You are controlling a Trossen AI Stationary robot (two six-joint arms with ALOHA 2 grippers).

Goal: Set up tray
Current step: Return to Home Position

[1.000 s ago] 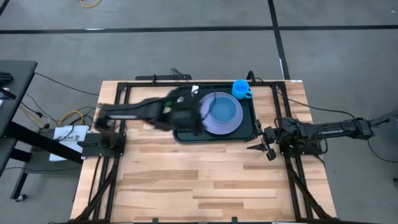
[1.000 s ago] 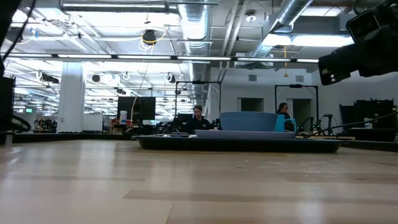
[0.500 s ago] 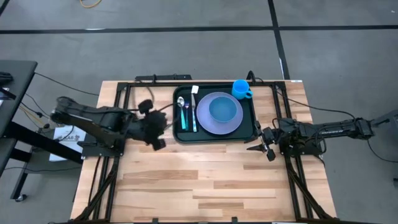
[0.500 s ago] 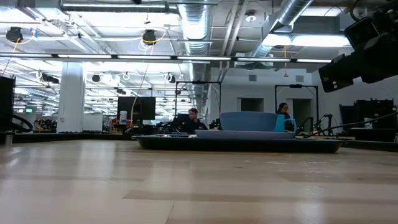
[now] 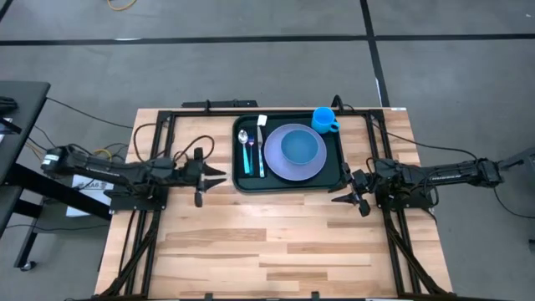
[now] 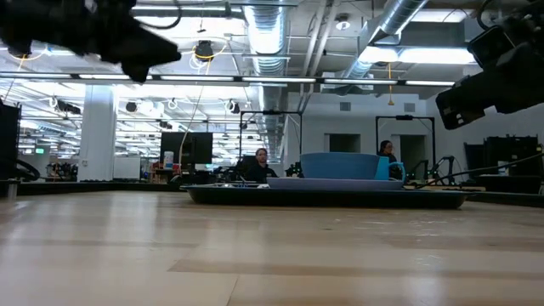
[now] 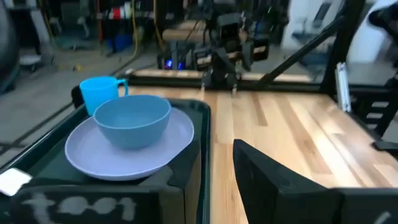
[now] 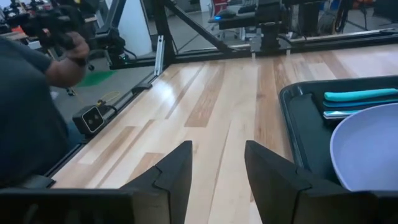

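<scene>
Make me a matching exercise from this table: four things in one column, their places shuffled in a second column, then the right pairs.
1. blue bowl
2. blue mug
3. left gripper
4. right gripper

A. over the table at the tray's right end
B. on the lavender plate
C. over the table off the tray's left end
D. in a tray corner, beside the plate

Pairs: 1-B, 2-D, 3-C, 4-A

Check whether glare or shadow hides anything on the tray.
High view: even light, tray and cutlery plain to see. Low view: bright ceiling lamps behind, so left gripper shows only as a dark shape. Left wrist view: plate evenly lit, nothing hidden.
</scene>
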